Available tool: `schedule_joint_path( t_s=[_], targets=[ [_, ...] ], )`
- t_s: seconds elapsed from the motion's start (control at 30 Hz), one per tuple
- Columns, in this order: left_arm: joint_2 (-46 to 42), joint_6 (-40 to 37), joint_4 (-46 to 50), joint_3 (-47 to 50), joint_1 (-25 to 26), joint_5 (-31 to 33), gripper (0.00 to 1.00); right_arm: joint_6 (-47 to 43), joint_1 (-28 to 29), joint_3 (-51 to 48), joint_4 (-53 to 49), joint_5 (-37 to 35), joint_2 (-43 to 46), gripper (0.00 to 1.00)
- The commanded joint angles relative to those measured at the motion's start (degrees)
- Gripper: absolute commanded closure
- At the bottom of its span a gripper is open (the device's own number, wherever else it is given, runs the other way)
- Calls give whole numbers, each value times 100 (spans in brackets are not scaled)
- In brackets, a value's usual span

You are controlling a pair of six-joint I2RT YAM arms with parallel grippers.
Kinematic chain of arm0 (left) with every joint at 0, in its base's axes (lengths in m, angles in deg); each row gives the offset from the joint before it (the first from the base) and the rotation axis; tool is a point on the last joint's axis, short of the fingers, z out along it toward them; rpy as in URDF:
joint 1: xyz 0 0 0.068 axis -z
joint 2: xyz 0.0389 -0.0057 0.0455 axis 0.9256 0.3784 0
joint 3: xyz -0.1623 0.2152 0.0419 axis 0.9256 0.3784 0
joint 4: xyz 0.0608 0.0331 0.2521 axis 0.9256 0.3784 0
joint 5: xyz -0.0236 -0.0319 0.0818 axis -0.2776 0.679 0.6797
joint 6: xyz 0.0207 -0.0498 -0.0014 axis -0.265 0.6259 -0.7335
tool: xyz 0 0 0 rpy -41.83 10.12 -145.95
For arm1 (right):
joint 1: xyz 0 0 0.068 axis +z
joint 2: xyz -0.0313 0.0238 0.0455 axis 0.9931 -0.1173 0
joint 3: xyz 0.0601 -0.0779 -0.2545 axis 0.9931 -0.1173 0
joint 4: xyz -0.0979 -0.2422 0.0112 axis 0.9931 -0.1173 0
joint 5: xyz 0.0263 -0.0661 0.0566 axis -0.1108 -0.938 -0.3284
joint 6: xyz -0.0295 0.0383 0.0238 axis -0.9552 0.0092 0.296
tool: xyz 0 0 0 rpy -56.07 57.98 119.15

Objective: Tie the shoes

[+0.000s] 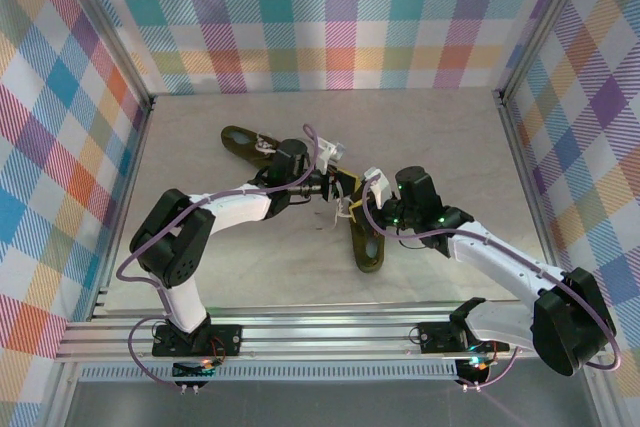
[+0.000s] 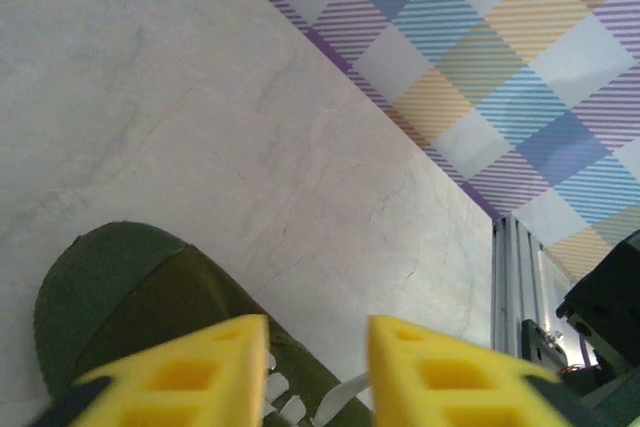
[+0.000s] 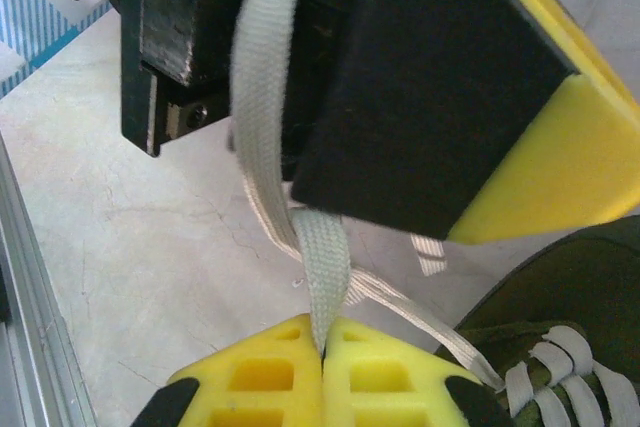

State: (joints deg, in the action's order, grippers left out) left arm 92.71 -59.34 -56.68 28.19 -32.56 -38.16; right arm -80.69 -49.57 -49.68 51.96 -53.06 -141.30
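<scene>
Two dark olive shoes lie on the table: one [image 1: 240, 140] at the back left, the other [image 1: 366, 247] nearer the middle, its cream laces loose. My left gripper [image 1: 338, 187] hovers just above the near shoe [image 2: 130, 297]. Its yellow fingers [image 2: 200, 367] stand apart with nothing between them, and a lace strand [image 2: 345, 392] lies below the gap. My right gripper [image 3: 322, 352] is shut on a cream lace [image 3: 322, 267]. That lace rises slackly from the fingertips past the black and yellow finger of the left gripper [image 3: 450, 77]. Part of the shoe's tongue and lacing [image 3: 560, 347] shows at the lower right.
Plaid cloth walls [image 1: 340, 17] enclose the marbled table [image 1: 250, 267] on three sides. An aluminium frame post [image 2: 515, 277] stands at the table's edge by the wall. The two arms meet closely over the middle of the table, fingers almost touching.
</scene>
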Motion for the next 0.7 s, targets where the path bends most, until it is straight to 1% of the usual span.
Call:
schedule_joint_path(
  t_s=[0.0, 0.17, 0.2, 0.27, 0.33, 0.4, 0.47, 0.57, 0.67],
  targets=[
    [-62, -239, 1037, -156, 39, 507, 57, 79, -38, -51, 131, -74, 161, 96],
    [-168, -1060, 3141, -776, 116, 1661, 39, 124, -38, -69, 175, -101, 161, 97],
    [-135, -1270, 3600, -996, 142, 1914, 34, 134, -38, -71, 190, -114, 161, 97],
    [-57, -1619, 4521, -1377, 195, 2457, 32, 181, -38, -75, 181, -165, 144, 98],
    [-23, -1969, 5105, -1665, 232, 2940, 31, 199, -46, -73, 200, -219, 120, 98],
    [15, -2289, 5545, -1905, 237, 3288, 28, 247, -47, -70, 210, -295, 109, 99],
    [62, -2621, 5898, -2129, 250, 3541, 28, 338, -64, -53, 202, -427, 85, 100],
    [73, -3044, 6151, -2230, 259, 3910, 28, 527, -136, 0, 177, -548, 17, 100],
    [126, -3156, 6274, -2349, 268, 4365, 28, 517, -161, 51, 179, -274, -23, 100]
  ],
)
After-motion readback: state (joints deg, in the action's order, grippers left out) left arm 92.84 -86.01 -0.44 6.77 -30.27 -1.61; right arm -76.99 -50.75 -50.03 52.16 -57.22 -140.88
